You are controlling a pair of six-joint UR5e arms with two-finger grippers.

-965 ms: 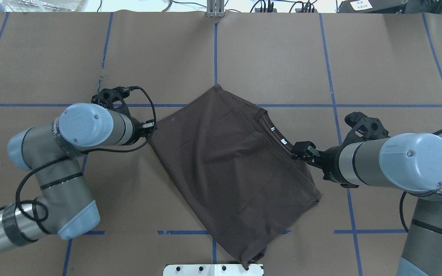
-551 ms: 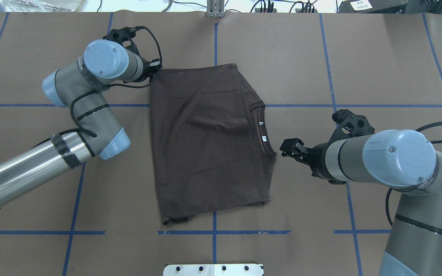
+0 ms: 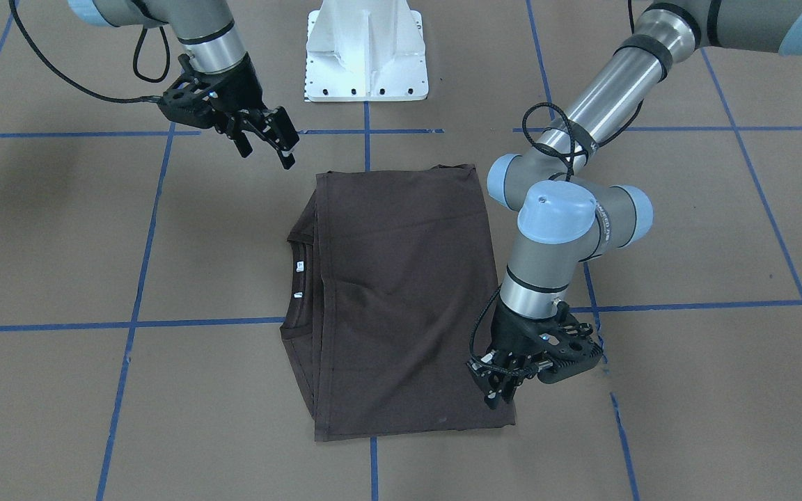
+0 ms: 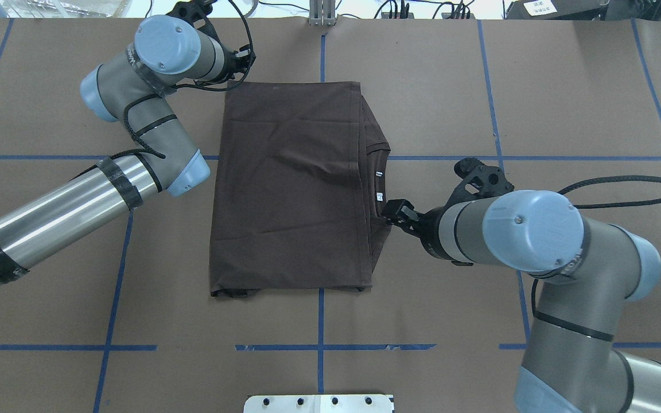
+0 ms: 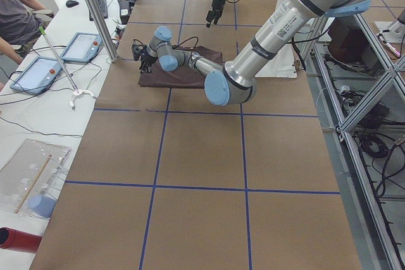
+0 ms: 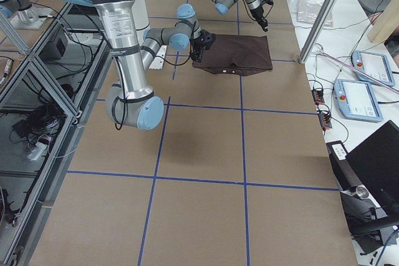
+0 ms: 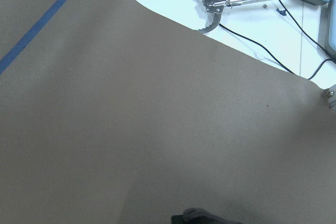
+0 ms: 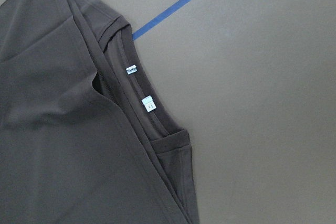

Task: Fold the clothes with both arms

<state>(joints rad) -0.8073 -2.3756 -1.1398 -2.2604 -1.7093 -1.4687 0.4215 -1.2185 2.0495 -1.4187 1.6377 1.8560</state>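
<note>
So your T-shirt (image 4: 290,183) is lying flat in the middle of the table (image 4: 451,86), folded into a neat rectangle. The collar (image 8: 157,119) sticks out along the edge on the robot's right side, and both white neck tags (image 8: 147,103) are showing there. The fabric has a few soft wrinkles across the top layer.

The right claw (image 3: 266,149) has nothing in it and its jaws are spread. From overhead it sits just beside the collar edge, but the front camera shows it lifted off the table, clear of the cloth. Its wrist view looks straight down at the collar and tags.

The left claw (image 3: 498,386) is at the shirt's far corner on the robot's left, right at the fabric's edge. Honestly, you can't tell from these views whether it's clamped on the cloth or let go. Its own camera mostly shows bare brown paper, with a dark scrap at the bottom edge.

Blue tape lines (image 4: 594,158) grid the paper, and the white base plate (image 4: 319,403) sits at the robot's side of the table.
</note>
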